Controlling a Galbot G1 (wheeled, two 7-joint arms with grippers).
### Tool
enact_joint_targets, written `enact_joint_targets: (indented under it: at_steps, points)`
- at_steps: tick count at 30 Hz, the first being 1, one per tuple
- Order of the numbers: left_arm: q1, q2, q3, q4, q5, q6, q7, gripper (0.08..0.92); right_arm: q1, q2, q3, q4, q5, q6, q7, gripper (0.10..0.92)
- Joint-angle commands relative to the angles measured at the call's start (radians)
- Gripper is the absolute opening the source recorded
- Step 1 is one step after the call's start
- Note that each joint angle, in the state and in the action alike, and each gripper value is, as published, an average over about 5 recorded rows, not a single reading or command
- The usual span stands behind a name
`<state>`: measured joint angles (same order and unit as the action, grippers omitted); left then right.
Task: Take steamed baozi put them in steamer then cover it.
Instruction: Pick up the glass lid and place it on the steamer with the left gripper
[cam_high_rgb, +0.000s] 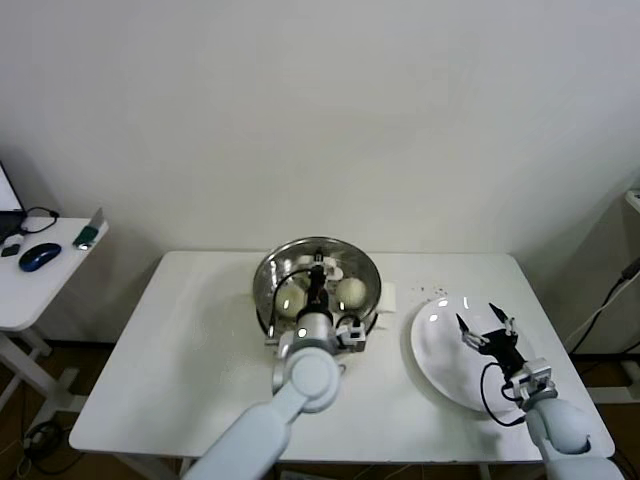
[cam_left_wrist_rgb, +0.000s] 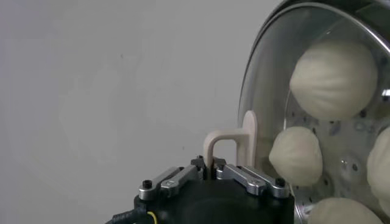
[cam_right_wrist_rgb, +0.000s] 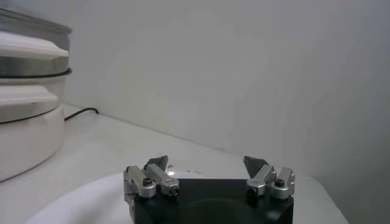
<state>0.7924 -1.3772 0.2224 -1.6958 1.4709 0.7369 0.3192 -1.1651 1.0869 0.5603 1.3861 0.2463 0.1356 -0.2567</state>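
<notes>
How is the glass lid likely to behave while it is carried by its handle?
The cover looks rigid, clear glass with a metal rim, so probably fragile if knocked against the steamer. Gripped only by its thin cream handle in the left gripper, it may swing or tilt. Smooth glass would likely be slippery elsewhere.

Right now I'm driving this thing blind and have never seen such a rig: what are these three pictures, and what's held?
It is a two-armed robot. The head view looks down on a white table. The other two pictures come from wrist cameras. The left gripper is shut on the cream handle of the glass cover, which sits over the steamer; baozi show through it. The right gripper hangs open and holds nothing, over the white plate.
</notes>
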Motion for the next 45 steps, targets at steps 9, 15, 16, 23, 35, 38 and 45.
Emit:
enact_joint_targets:
  at_steps: [9,15,16,23,35,38,45]
  points:
    - [0.004,-0.002,0.003,0.01,-0.016,0.049,-0.019,0.15,0.001,0.01,0.003,-0.006,-0.012,0.005,-0.003,0.823]
    - [0.001,-0.003,0.003,0.015,-0.025,0.049,-0.042,0.15,-0.001,0.014,0.006,-0.008,-0.018,0.008,-0.007,0.823]
    - [0.002,-0.003,0.003,0.016,-0.027,0.049,-0.044,0.15,-0.001,0.014,0.007,-0.009,-0.019,0.009,-0.008,0.823]
    - [0.012,-0.001,0.007,0.021,-0.035,0.049,-0.048,0.15,-0.002,0.021,0.01,-0.012,-0.025,0.013,-0.012,0.823]
    - [0.018,0.004,0.006,0.007,-0.089,0.049,-0.056,0.199,-0.003,0.027,0.015,-0.017,-0.028,0.015,-0.023,0.823]
    - [0.02,0.008,0.007,-0.017,-0.1,0.049,-0.059,0.284,-0.003,0.026,0.017,-0.02,-0.024,0.015,-0.032,0.823]
    - [0.033,0.039,0.012,-0.087,-0.12,0.049,-0.058,0.483,-0.005,0.026,0.029,-0.013,-0.012,-0.012,-0.045,0.823]
